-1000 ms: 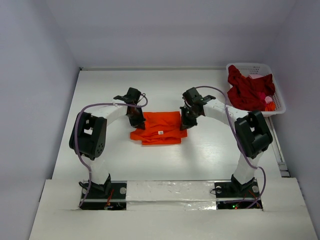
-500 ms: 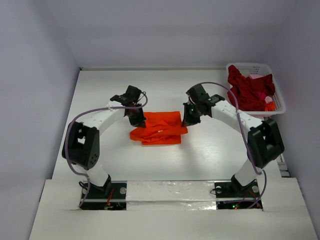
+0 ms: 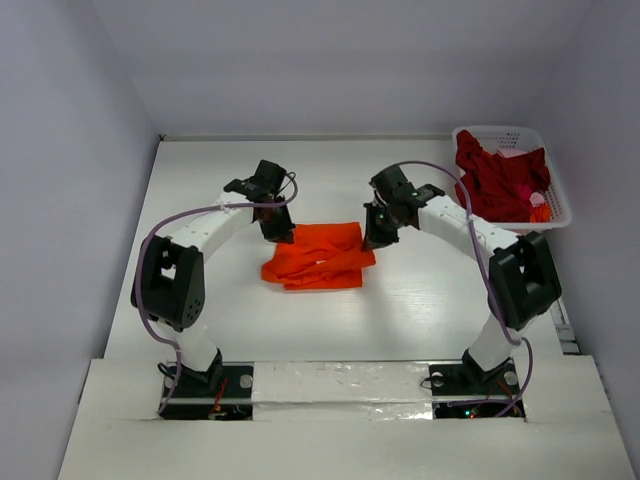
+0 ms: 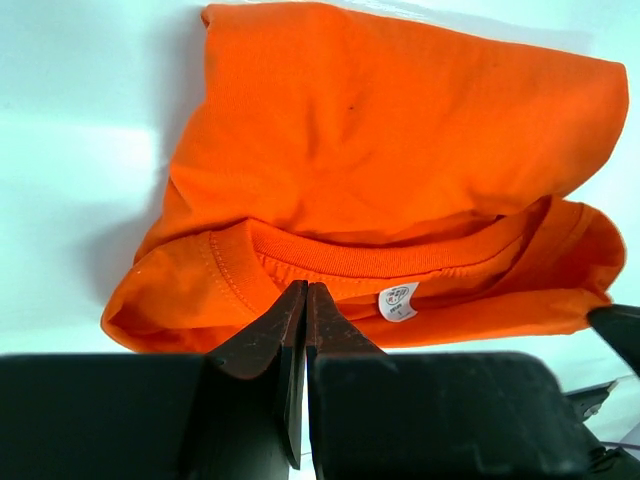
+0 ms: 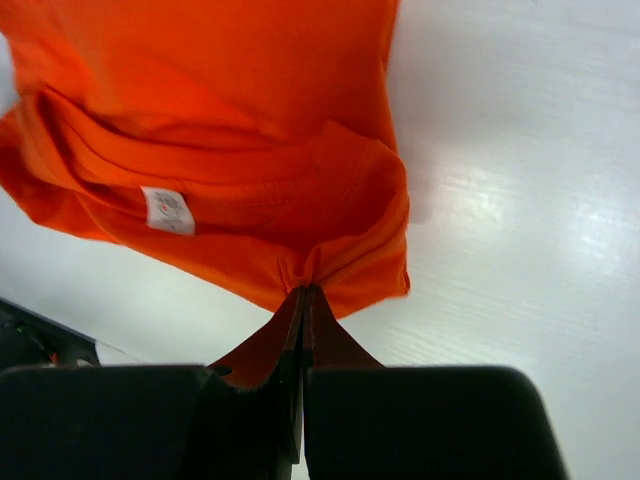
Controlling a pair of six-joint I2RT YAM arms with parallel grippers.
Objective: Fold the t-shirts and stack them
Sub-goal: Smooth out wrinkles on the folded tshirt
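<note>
My left gripper (image 4: 305, 289) and right gripper (image 5: 303, 292) are black; the orange t-shirt (image 3: 318, 256) is plain and bright with a white label (image 4: 397, 298), the crimson t-shirt (image 3: 495, 180) dark, its lattice basket (image 3: 498, 130) white.

Matt soft cloth orange t-shirt (image 3: 318, 258), ribbed knit collar (image 4: 380, 258); smooth, faintly glossy white table (image 3: 420, 300); white plastic lattice basket (image 3: 500, 131)

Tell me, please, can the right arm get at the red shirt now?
Probably not yet: the right gripper is shut on the orange shirt. The red shirt lies in the open basket beside that arm, nothing between; after letting go, the way looks free.
</note>
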